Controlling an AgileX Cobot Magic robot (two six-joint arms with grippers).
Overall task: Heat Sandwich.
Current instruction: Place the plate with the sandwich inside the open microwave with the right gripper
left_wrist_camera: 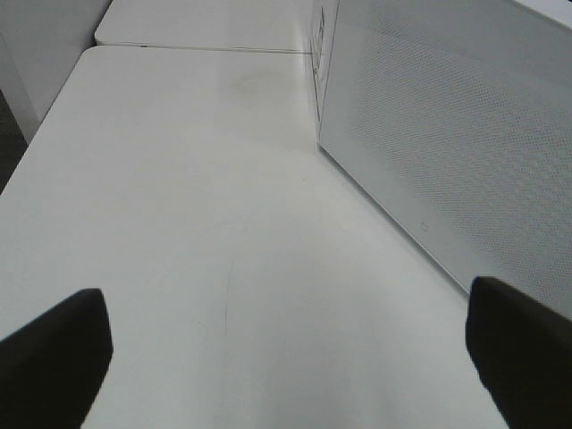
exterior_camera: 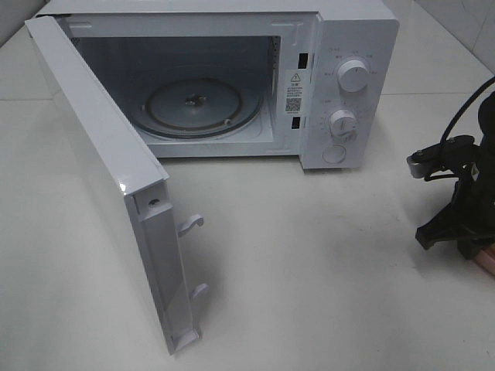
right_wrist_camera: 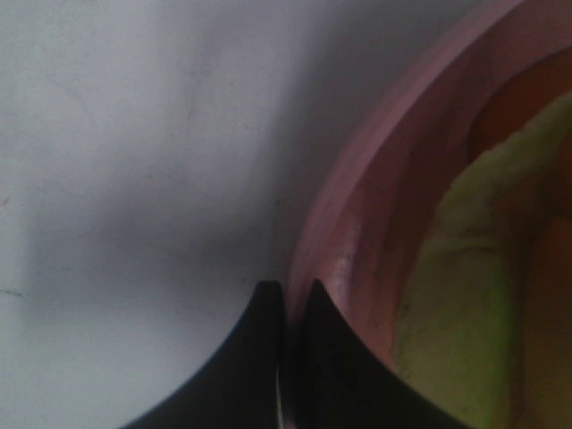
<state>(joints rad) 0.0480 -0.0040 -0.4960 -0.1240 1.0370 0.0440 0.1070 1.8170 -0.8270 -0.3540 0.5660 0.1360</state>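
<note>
Looks like a robot test bench set up as a kitchen counter: white microwave (exterior_camera: 340,85), door swung open, toward the back edge of a plain white tabletop (exterior_camera: 309,270), black robot arm (exterior_camera: 487,124) with its cable at the right edge.

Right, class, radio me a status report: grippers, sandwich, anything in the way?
Left gripper open, beside microwave door. Right gripper shut on pink plate rim. Sandwich on plate, outside microwave. Door open, turntable bare.
</note>
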